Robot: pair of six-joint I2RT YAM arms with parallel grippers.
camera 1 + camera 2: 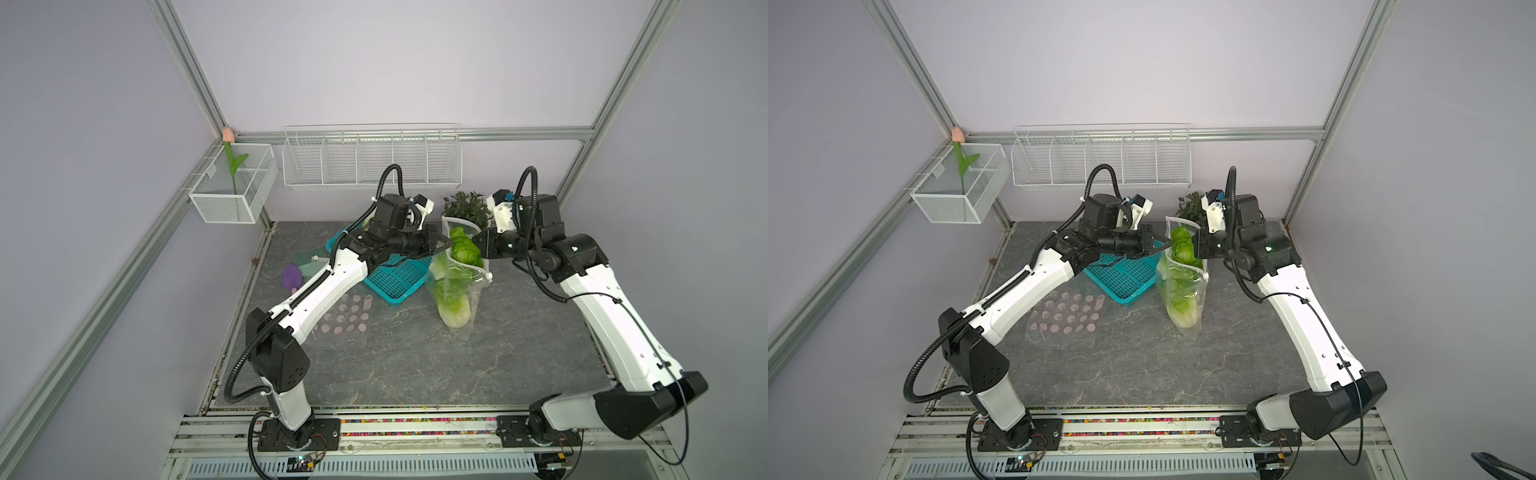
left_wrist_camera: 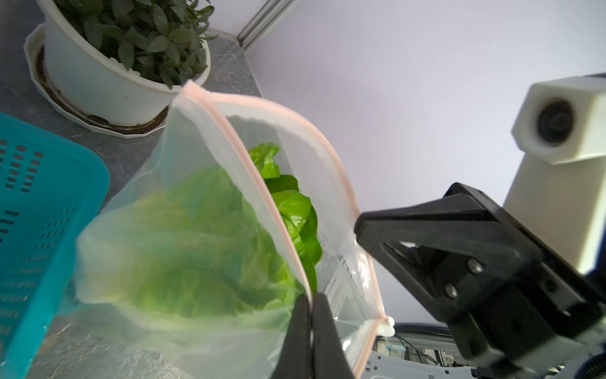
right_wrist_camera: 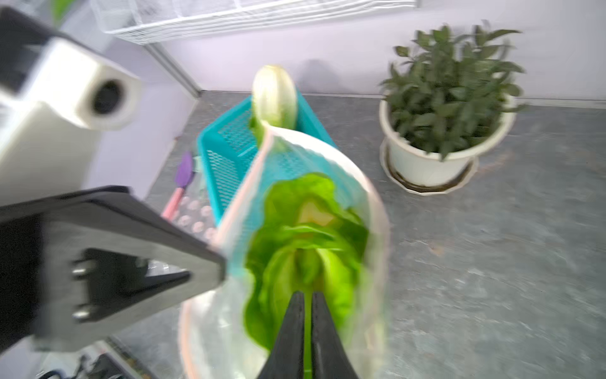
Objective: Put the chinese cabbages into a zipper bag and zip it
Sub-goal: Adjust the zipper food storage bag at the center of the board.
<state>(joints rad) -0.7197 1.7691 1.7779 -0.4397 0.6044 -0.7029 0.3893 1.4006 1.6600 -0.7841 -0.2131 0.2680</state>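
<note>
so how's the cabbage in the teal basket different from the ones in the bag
The basket cabbage sits bare in the teal basket, pale stalk end showing; the bagged cabbages are inside the zipper bag, leafy tips at its open mouth. No gripper touches the basket cabbage; the bagged cabbages' bag is pinched at its rim by the left gripper. Shared: green crinkled leaves, whitish bases.

Zipper bag (image 1: 455, 286) stands on the desk (image 1: 415, 365) w/ chinese cabbages (image 1: 463, 249) in it. Basket (image 1: 397, 278) just left of it, 1 more cabbage (image 3: 274, 95) in its far end. Potted plant (image 1: 467, 205) right behind the bag, spatula (image 1: 291, 276) left of basket.
</note>
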